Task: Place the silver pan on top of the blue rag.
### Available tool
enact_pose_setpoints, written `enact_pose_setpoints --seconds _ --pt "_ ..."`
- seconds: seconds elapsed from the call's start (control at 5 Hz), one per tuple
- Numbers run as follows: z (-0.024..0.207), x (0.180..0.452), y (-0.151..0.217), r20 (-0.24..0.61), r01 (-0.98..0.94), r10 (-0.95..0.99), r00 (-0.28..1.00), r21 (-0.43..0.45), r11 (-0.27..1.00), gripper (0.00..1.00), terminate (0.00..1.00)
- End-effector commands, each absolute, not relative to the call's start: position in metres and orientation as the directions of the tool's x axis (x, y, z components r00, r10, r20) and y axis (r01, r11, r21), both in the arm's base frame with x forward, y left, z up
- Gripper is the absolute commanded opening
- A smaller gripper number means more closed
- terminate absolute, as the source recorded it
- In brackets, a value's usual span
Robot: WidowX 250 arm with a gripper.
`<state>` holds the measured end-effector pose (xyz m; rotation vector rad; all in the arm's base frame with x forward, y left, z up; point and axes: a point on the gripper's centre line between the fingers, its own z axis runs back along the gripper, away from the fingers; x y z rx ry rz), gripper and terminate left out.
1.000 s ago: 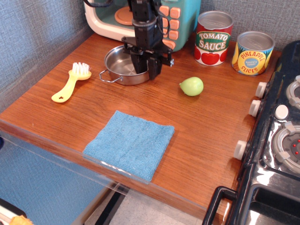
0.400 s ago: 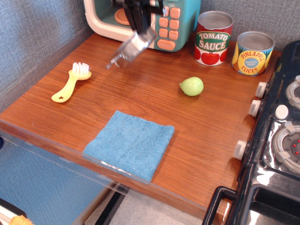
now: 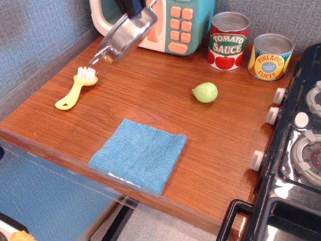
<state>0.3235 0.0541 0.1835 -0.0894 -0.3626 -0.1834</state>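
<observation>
The silver pan [image 3: 128, 35] hangs tilted in the air at the top of the view, in front of the toy microwave, its wire loop handle pointing down-left. My gripper [image 3: 134, 7] is shut on the pan's upper rim; only its dark fingertips show at the top edge. The blue rag [image 3: 139, 153] lies flat on the wooden counter near the front edge, well below and apart from the pan.
A yellow dish brush [image 3: 76, 87] lies at the left. A green pear [image 3: 205, 92] sits mid-right. A tomato sauce can [image 3: 228, 40] and a pineapple can [image 3: 271, 56] stand at the back right. A toy microwave [image 3: 173, 25] stands at the back. A black stove [image 3: 298, 150] fills the right.
The gripper closed on the pan where it sat on the counter, lifted it off, and raised it further up and toward the camera; the pan now tilts more.
</observation>
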Motion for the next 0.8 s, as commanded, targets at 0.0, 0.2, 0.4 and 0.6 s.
enact_pose_setpoints --seconds 0.0,0.2,0.4,0.6 --pt "0.167 0.255 0.043 0.326 0.259 -0.251 0.911 0.021 0.966 0.0 0.0" --pt "0.147 0.243 0.032 0.285 0.295 -0.299 0.911 0.058 0.954 0.0 0.0" --pt "0.124 0.24 0.022 0.236 0.33 -0.342 0.91 0.088 0.94 0.0 0.0" --pt "0.114 0.243 0.015 0.214 0.342 -0.356 0.91 0.098 0.934 0.0 0.0"
